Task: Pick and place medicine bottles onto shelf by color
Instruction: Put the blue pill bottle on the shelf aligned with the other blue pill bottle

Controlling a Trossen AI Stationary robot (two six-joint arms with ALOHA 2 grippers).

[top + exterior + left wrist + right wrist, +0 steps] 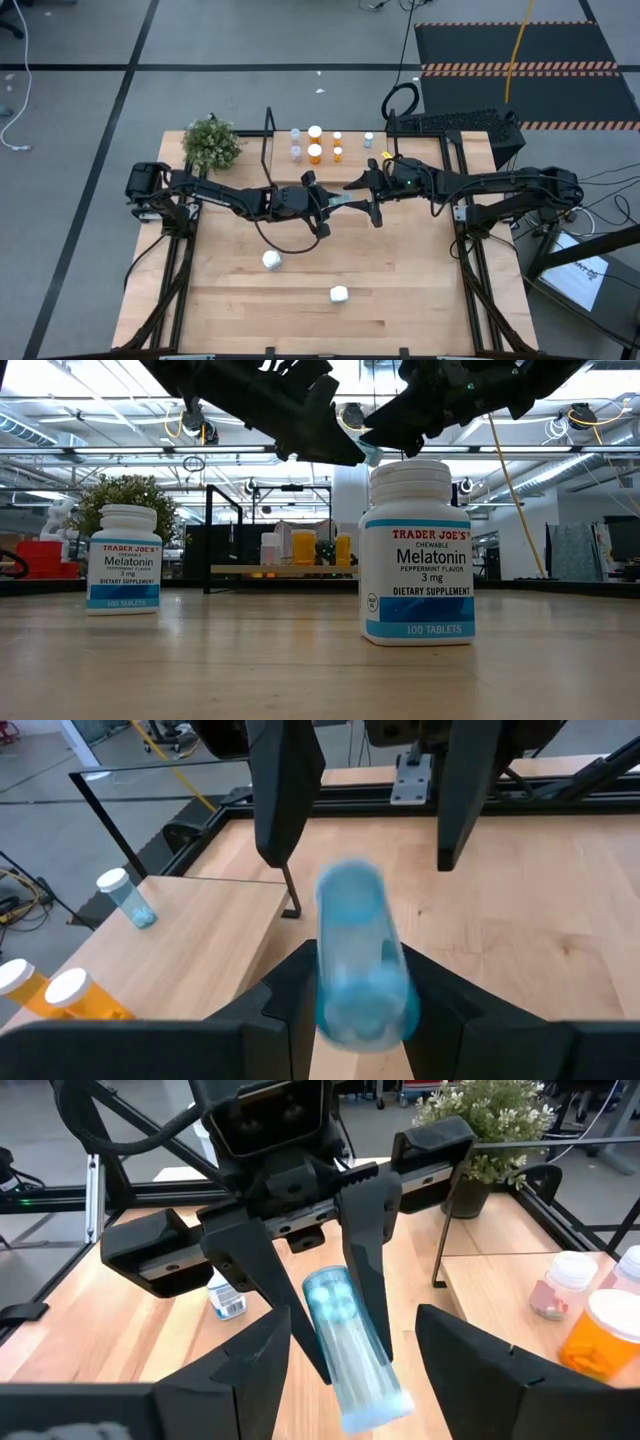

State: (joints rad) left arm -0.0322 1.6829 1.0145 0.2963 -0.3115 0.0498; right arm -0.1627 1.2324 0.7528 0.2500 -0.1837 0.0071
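At centre of high view, left gripper (335,203) and right gripper (362,192) meet. Wrist views clearly reveal pale blue bottle (358,955): left fingers clamp it; right fingers spread wide around it. Shelf (330,168) behind.

Pale blue bottle (350,1345) held lengthwise in left hand (350,1010), above table.

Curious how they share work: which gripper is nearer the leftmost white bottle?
Left. The left gripper, holding a pale blue bottle, hovers just right of the white bottle, toward the shelf; the right gripper, open around that blue bottle, is farther right.
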